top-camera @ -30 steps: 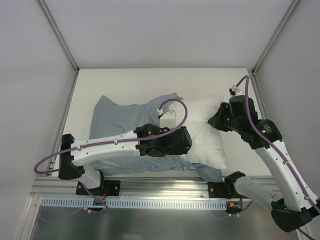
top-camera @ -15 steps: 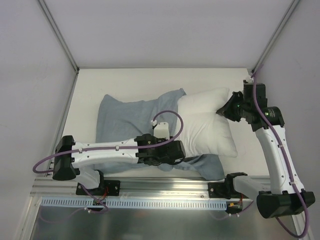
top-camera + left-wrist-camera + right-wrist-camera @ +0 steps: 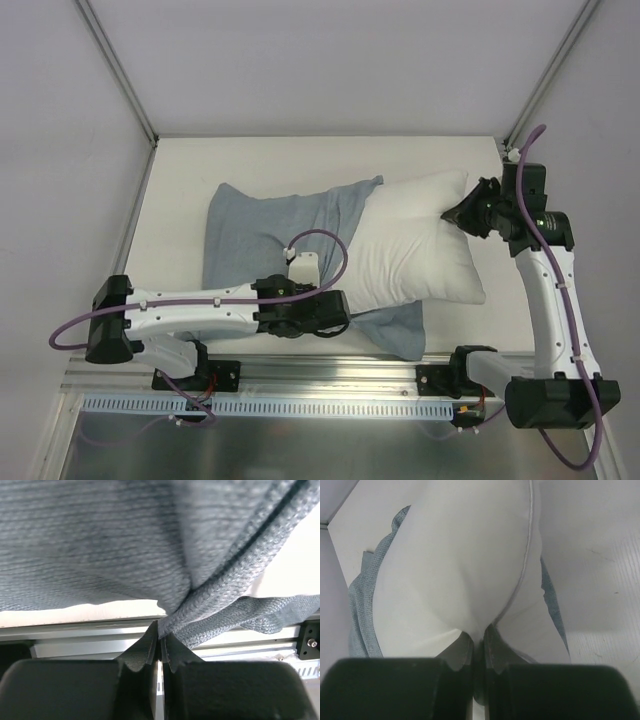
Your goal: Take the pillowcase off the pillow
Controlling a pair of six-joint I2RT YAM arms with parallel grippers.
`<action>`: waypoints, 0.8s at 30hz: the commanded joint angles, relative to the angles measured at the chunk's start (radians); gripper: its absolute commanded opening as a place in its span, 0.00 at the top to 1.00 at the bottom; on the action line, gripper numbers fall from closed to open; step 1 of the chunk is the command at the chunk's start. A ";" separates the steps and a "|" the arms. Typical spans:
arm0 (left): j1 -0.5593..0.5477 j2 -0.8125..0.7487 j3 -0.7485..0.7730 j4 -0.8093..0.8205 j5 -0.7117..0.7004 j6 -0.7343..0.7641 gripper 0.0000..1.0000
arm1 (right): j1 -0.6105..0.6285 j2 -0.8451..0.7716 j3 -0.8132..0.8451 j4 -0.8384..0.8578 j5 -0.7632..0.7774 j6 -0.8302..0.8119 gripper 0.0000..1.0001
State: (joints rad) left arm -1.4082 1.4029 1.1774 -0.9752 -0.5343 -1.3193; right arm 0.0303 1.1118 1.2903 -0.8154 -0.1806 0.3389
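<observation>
The blue-grey pillowcase [image 3: 270,230] lies across the left half of the white table and covers the left end of the pillow [image 3: 410,250], whose white right part lies bare. My left gripper [image 3: 335,318] is at the case's near edge, shut on a bunched fold of the pillowcase [image 3: 125,540], with the cloth pinched between the left gripper's [image 3: 161,630] tips. My right gripper [image 3: 452,215] is shut on the pillow's right edge, between its corners. In the right wrist view the right gripper [image 3: 481,632] pinches the white pillow [image 3: 460,555], and the pillowcase [image 3: 362,595] shows behind it.
A metal rail [image 3: 300,375] with both arm bases runs along the near table edge, close under the left gripper. Enclosure walls and slanted frame posts [image 3: 120,75] bound the table on the left, right and back.
My left gripper has shut on the pillowcase edge and drawn back toward the near rail. The right arm has pulled the pillow to the right, so more white shows.
</observation>
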 commanded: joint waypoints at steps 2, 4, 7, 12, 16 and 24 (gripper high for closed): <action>0.015 -0.125 -0.076 -0.121 -0.059 -0.034 1.00 | -0.091 -0.085 -0.003 0.108 -0.057 0.028 0.99; 0.084 -0.224 -0.114 -0.169 -0.064 -0.066 1.00 | -0.151 -0.134 0.000 0.096 -0.086 0.034 0.99; 0.197 -0.414 -0.215 -0.189 -0.053 -0.090 1.00 | -0.214 -0.176 0.021 0.058 -0.114 0.025 0.99; 0.221 -0.636 -0.334 -0.171 -0.056 -0.097 1.00 | -0.248 -0.227 -0.005 0.028 -0.177 0.003 0.99; 0.221 -0.572 -0.294 -0.158 -0.033 -0.031 0.81 | -0.248 -0.251 -0.089 0.047 -0.223 -0.012 0.99; 0.222 -0.311 0.066 -0.149 -0.116 0.233 0.04 | -0.247 -0.299 -0.178 -0.077 -0.257 -0.139 0.85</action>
State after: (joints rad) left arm -1.1957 1.0504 1.1107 -1.1046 -0.5659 -1.2266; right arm -0.2081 0.8516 1.1130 -0.9031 -0.4259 0.2649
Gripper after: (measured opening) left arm 0.967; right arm 0.095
